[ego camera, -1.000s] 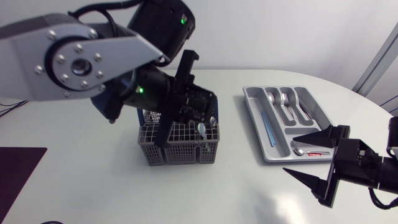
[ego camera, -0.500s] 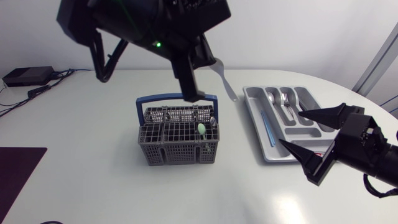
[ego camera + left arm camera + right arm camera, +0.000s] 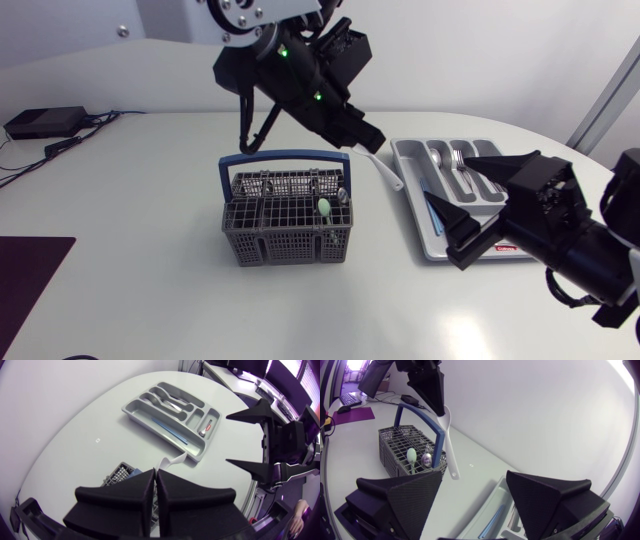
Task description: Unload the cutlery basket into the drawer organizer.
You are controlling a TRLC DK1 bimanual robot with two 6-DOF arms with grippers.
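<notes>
My left gripper (image 3: 362,138) hangs above the gap between basket and organizer, shut on the bowl end of a white plastic spoon (image 3: 386,170) that slants down toward the organizer's near rim. In the left wrist view the shut fingertips (image 3: 156,473) hide only the held end of the spoon (image 3: 172,460). The grey cutlery basket (image 3: 290,215) with a blue handle holds a green-tipped utensil (image 3: 324,207) and a metal spoon (image 3: 343,193). The grey drawer organizer (image 3: 440,141) holds metal cutlery and a blue stick. My right gripper (image 3: 480,200) stands open over the organizer's front part, nothing between its fingers.
A purple mat (image 3: 30,270) lies at the front left edge. A black box with cables (image 3: 45,122) sits at the back left. From the right wrist, the basket (image 3: 412,447) stands ahead and the organizer (image 3: 492,505) lies under the open fingers.
The left arm has lifted out of the basket with the white spoon and carried it right toward the organizer. My right gripper has moved in over the organizer's front end.
</notes>
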